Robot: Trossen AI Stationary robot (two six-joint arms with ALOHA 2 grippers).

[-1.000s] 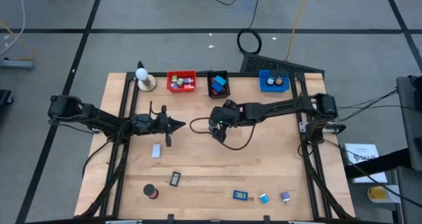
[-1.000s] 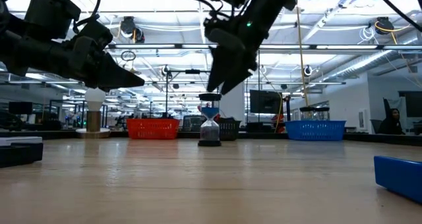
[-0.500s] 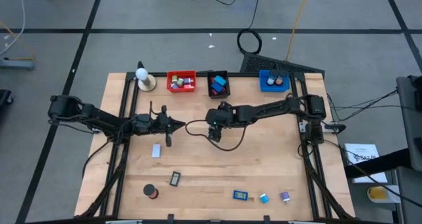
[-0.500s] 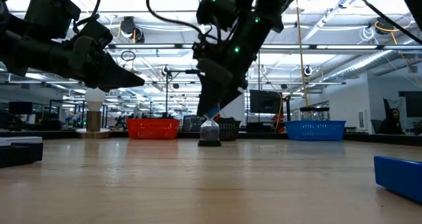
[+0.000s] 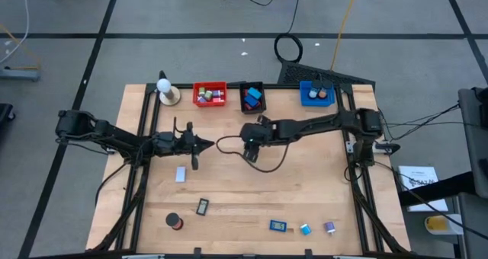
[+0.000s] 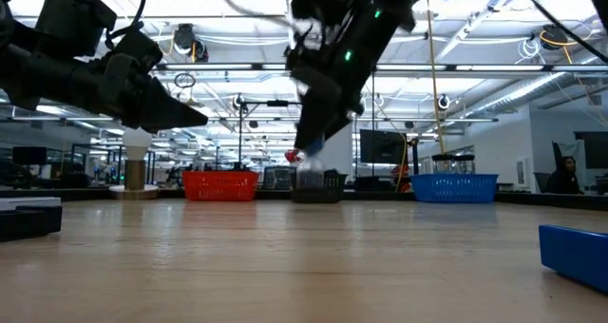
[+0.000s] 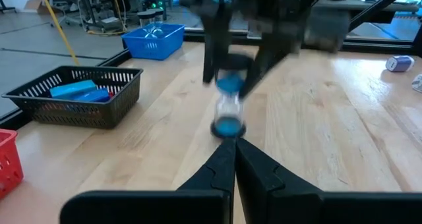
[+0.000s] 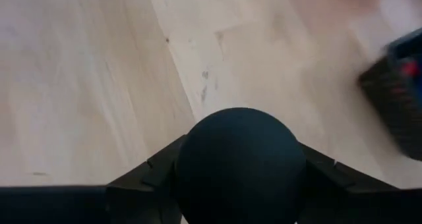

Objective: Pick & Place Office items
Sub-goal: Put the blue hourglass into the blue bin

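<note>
A small hourglass (image 7: 229,105) with blue sand and black end caps hangs at the table's middle. My right gripper (image 5: 250,148) is shut on its upper end; in the right wrist view its round black top cap (image 8: 241,165) fills the space between the fingers. In the low view the hourglass (image 6: 309,176) shows blurred under that gripper. My left gripper (image 5: 207,144) waits shut just left of it, pointing at it and touching nothing. My right gripper pinches the hourglass's top cap (image 8: 198,159) between its two fingers, one on either side. The fingers come from above, slanting down from the table's right. The hourglass hangs roughly upright below them, and its lower cap (image 7: 229,127) looks lifted a little off the table.
A red bin (image 5: 210,94), a black bin (image 5: 252,97) and a blue bin (image 5: 316,93) line the far edge, beside a white ball on a tan base (image 5: 166,91). Small items lie near the front: a white block (image 5: 181,174), a black-framed rectangle (image 5: 202,206), a black roll (image 5: 175,222), and blue and purple pieces (image 5: 305,229).
My right gripper has come down onto the hourglass from above and shut on its top cap. The hourglass, which stood on the table, has then risen a little with the gripper.
</note>
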